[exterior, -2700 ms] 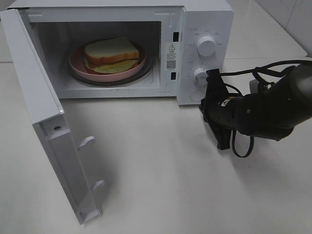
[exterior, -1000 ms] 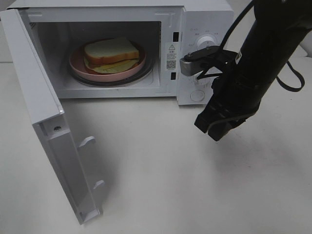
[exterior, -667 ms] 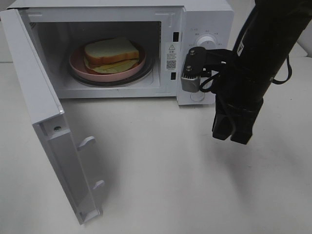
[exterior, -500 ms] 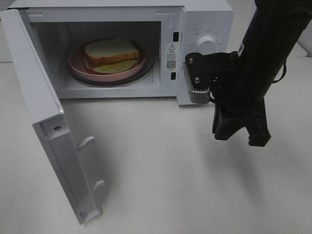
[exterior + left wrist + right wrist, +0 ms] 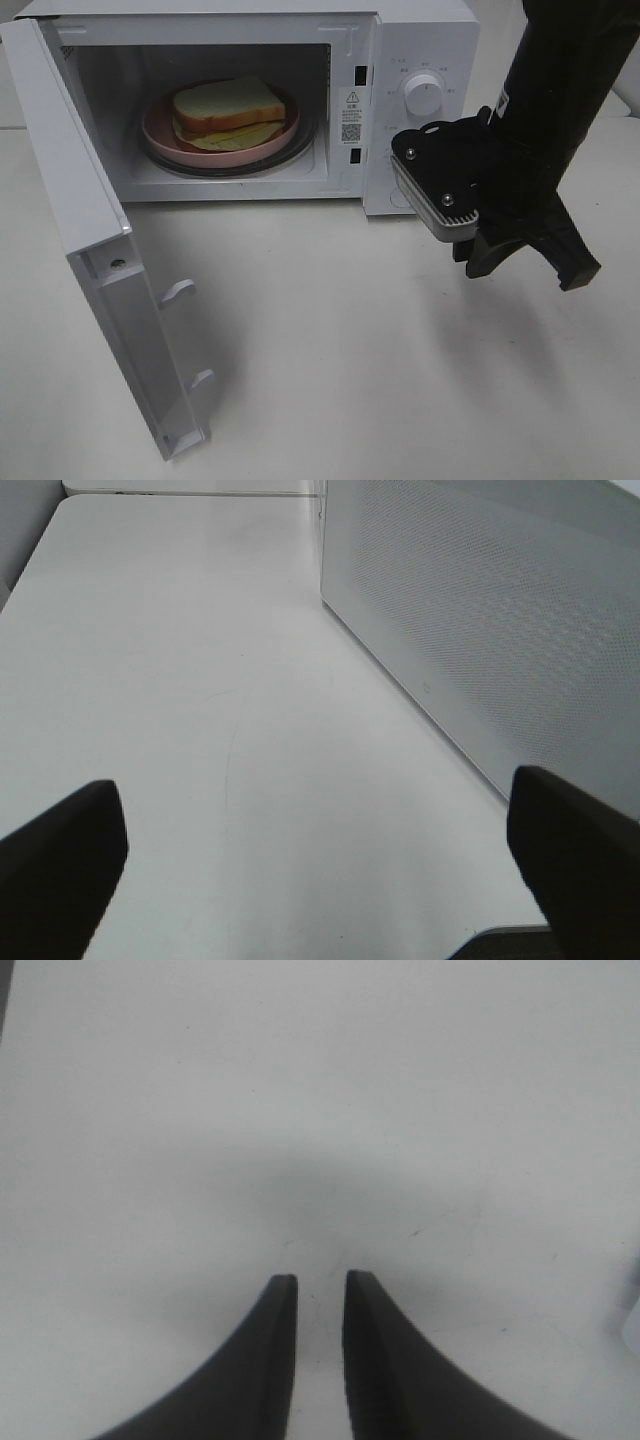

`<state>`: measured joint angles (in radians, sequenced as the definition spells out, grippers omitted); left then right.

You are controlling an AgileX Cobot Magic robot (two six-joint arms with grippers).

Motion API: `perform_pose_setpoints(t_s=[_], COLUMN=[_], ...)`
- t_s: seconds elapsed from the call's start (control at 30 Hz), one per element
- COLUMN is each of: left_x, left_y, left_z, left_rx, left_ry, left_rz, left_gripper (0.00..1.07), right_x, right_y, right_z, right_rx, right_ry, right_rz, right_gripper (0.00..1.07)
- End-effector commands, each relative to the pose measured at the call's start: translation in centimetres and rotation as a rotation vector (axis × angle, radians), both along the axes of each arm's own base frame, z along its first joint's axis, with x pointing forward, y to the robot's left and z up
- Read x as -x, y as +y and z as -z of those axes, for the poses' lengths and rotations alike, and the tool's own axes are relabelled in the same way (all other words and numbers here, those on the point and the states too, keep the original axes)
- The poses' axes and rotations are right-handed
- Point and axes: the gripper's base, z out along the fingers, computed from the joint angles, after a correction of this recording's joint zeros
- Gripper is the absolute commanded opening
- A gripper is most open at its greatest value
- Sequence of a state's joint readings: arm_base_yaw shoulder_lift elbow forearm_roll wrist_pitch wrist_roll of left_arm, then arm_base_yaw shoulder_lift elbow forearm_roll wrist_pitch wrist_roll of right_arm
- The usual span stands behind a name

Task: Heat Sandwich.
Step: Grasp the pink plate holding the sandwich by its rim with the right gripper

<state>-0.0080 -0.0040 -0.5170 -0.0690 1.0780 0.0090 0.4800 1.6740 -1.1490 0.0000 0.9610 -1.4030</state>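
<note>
The sandwich, white bread with tan crust and pale yellow filling, lies on a round pink plate inside the open white microwave. Its door stands swung out to the left. My right gripper hangs over the table in front of the control panel and points down. In the right wrist view the gripper has its jaws almost together with nothing between them. My left gripper is open wide and empty, high over the table beside the door's perforated pane. It is out of the high view.
The upper knob shows on the control panel; the lower knob is hidden behind my right wrist camera. Bare white table lies in front of the microwave. The door juts toward the front left.
My right arm has risen from the lower knob and turned so the gripper points down. It has drifted right and away from the control panel. Sandwich, plate and door have not moved.
</note>
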Motion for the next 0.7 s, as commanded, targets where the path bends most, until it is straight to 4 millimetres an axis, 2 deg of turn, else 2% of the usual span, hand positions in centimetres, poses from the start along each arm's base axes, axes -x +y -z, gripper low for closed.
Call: perform_pose_setpoints(t_s=[0.03, 0.07, 0.1, 0.17, 0.2, 0.23, 0.33, 0.47, 0.7], left_x=[0.05, 0.05, 0.05, 0.05, 0.05, 0.05, 0.05, 0.05, 0.05], left_y=[0.00, 0.00, 0.00, 0.00, 0.00, 0.00, 0.00, 0.00, 0.00], left_z=[0.00, 0.00, 0.00, 0.00, 0.00, 0.00, 0.00, 0.00, 0.00], left_rx=[-0.001, -0.001, -0.001, -0.001, -0.001, -0.001, -0.001, -0.001, -0.001], left_ry=[-0.012, -0.012, -0.012, -0.012, -0.012, -0.012, -0.012, -0.012, -0.012], left_rz=[-0.007, -0.007, -0.007, -0.007, -0.007, -0.007, -0.007, -0.007, -0.007], left_gripper=[0.98, 0.98, 0.98, 0.98, 0.98, 0.98, 0.98, 0.98, 0.98], right_x=[-0.27, -0.27, -0.42, -0.55, -0.79, -0.79, -1.20, -1.17, -1.21], right_y=[0.07, 0.07, 0.15, 0.25, 0.37, 0.37, 0.59, 0.57, 0.59], right_z=[-0.42, -0.42, -0.44, -0.46, -0.51, -0.51, -0.61, -0.60, -0.61], right_rx=[-0.024, -0.024, -0.033, -0.044, -0.064, -0.064, -0.106, -0.107, -0.109], right_ry=[-0.042, -0.042, -0.058, -0.073, -0.096, -0.096, -0.132, -0.128, -0.132], right_rz=[0.021, 0.021, 0.027, 0.044, 0.093, 0.093, 0.214, 0.232, 0.227], right_gripper=[0.32, 0.32, 0.42, 0.54, 0.69, 0.69, 0.92, 0.98, 0.96])
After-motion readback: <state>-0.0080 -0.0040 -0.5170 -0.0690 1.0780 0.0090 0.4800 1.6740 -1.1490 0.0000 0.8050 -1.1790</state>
